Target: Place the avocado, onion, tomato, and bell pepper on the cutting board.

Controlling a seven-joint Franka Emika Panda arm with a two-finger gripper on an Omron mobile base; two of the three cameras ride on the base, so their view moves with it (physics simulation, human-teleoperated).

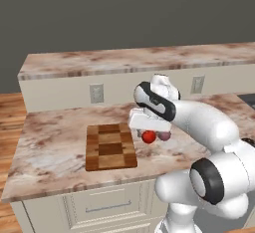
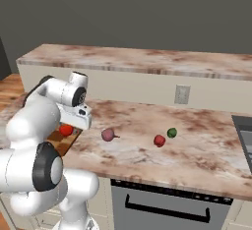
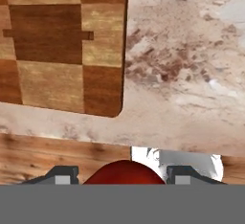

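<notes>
Marbled tabletop: end effector clamped on the glossy red tomato (step one, I'd judge); next, carry it over the checkered wooden cutting board.

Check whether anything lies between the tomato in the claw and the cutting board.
Nothing visible does. The tomato sits between the claw fingers just off the cutting board edge, with bare counter between; the onion lies on the far side.

Tomato glossy bright red; onion dull purple-pink; cutting board light/dark brown blocks; avocado green.
</notes>
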